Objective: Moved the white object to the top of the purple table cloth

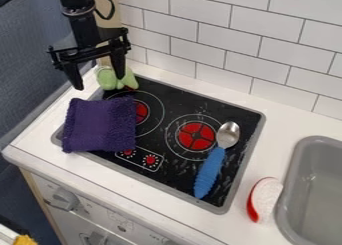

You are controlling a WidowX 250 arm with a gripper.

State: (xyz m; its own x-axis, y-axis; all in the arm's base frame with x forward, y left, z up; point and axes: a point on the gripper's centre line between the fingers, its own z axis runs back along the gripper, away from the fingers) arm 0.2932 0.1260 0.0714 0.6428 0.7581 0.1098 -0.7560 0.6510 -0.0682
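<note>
The black gripper (99, 79) hangs at the upper left, above the back left corner of the stove, its two fingers spread wide with nothing held. A folded purple cloth (100, 125) lies on the left part of the stove, in front of the gripper and lower down. The white object (269, 194), with a red edge along its left side, is on the white counter between the stove and the sink, far from the gripper.
A blue-handled spoon (210, 171) lies across the right side of the black stove top (170, 96). Behind the cloth, by the gripper, is a green toy (117, 79). A grey sink (286, 189) stands at right, and a tiled wall (220, 39) runs behind.
</note>
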